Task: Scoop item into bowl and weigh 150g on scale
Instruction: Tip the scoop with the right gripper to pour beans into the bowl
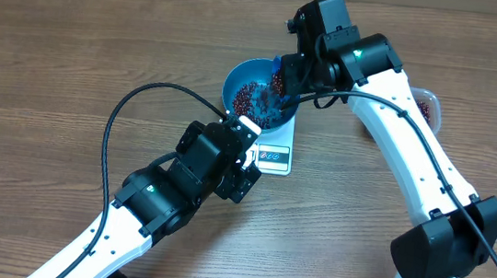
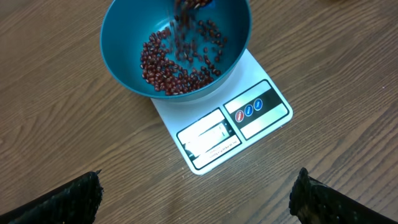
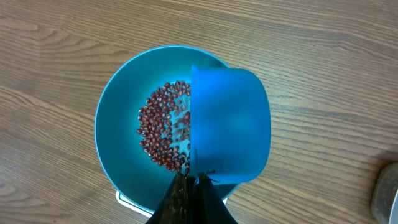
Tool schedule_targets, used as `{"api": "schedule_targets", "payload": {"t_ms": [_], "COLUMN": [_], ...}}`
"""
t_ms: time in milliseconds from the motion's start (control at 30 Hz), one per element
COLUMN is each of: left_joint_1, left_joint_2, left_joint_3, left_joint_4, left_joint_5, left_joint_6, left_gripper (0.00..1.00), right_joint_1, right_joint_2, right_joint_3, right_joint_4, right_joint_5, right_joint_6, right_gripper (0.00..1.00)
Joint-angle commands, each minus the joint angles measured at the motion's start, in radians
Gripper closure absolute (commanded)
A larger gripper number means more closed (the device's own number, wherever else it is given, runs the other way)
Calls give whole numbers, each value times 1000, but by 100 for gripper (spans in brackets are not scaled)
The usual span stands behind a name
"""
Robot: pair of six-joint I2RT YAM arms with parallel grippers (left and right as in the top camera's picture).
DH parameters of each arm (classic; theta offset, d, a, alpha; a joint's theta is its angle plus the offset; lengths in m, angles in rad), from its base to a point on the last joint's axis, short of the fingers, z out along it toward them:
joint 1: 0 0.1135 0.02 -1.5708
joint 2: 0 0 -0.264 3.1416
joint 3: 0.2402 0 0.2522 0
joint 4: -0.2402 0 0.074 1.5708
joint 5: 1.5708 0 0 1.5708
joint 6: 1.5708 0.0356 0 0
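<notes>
- L gripper (image 2: 196, 202): nearest the base, jaws wide apart, holding nothing. Hangs over the table (image 2: 56, 124) just short of the scale's display end.
- Scale (image 2: 231, 124): at 12 o'clock from the L jaws. Long axis runs 5 to 11 in left wrist view, display end at 5. Readout too glared to read.
- Bowl (image 2: 118, 43): upright on the scale's far half; beans (image 3: 161, 130) thinly cover its floor.
- Scoop (image 3: 229, 124): over the bowl's 3 o'clock half in right wrist view. Long axis 6–12, handle at 6, tipped toward 9; beans look to be spilling off that edge.
- R gripper (image 3: 194, 186): jaws clamped on the scoop handle.
- Tub (image 1: 436, 103): at 3 o'clock of the bowl in overhead, well apart. R arm is nearer, so refills prob. fall to it.
</notes>
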Motion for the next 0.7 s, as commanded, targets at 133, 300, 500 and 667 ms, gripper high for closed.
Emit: {"api": "schedule_targets", "payload": {"t_ms": [133, 300, 500, 667], "left_joint_1": [-2, -2, -2, -2], "left_joint_2": [-11, -11, -11, -11], "left_joint_3": [-10, -10, -10, -10], "left_joint_4": [1, 1, 1, 1], "left_joint_5": [-11, -11, -11, -11], "left_joint_6": [-9, -10, -9, -10], "left_gripper": [0, 0, 0, 1], "right_joint_1": [59, 105, 151, 170], "right_joint_2": [-14, -14, -14, -14], "right_joint_3": [35, 35, 35, 35], "right_joint_4": [9, 9, 7, 8], "right_joint_5": [102, 185, 276, 313], "right_joint_6": [-14, -14, -14, -14], "right_gripper": [96, 96, 96, 96]}}
